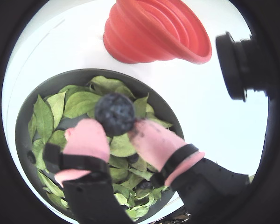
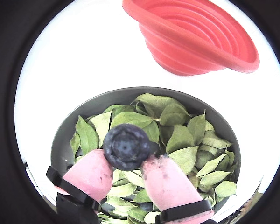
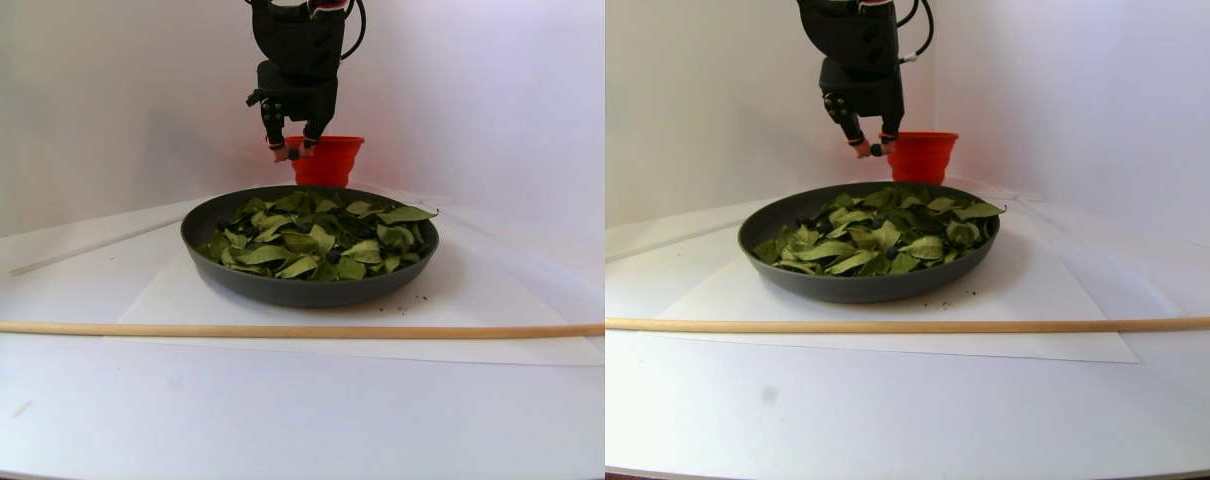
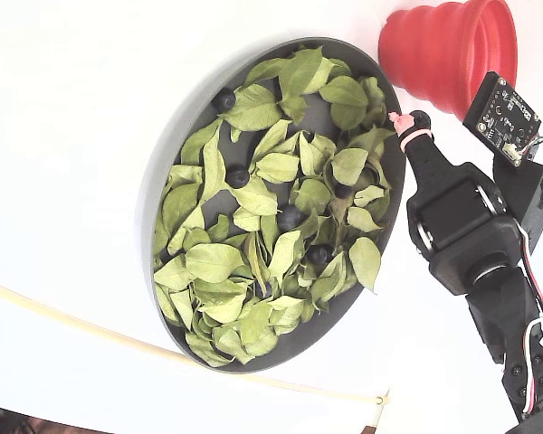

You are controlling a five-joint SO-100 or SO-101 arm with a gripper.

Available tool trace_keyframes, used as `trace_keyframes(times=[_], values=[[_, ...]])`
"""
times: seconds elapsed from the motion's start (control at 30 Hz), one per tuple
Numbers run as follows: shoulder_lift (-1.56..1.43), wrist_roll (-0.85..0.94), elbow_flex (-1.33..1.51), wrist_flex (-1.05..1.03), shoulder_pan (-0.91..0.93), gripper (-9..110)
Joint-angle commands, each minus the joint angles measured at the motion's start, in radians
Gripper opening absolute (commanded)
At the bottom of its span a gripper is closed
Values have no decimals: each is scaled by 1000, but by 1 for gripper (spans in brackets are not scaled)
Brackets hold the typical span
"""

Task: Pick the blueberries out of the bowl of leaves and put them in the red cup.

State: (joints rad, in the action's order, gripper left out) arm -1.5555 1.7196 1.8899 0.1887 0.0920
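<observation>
Pink-padded two-finger gripper (image 2: pixel 128 161) clamps one matte dark blueberry (image 2: pixel 127 145) above the dark grey bowl (image 2: pixel 67 126) of green leaves (image 2: pixel 179 137); ribbed red collapsible cup (image 2: pixel 196 39) stands just beyond, nothing between.

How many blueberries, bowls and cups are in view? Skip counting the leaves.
blueberry held in the pincer: 1
blueberries showing among the leaves, fixed view: 5 (more may be hidden)
bowl: 1
red cup: 1
Total: 8
</observation>
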Motion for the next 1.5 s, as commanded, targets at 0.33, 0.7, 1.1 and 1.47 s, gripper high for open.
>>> trace_keyframes(times=[0.33, 0.7, 1.1, 1.47], values=[[-172, -5, -58, -2, 60, 11], [-170, 11, -130, -2, 78, 11], [-137, 48, -225, -2, 58, 11], [-66, 63, -328, -2, 81, 11]])
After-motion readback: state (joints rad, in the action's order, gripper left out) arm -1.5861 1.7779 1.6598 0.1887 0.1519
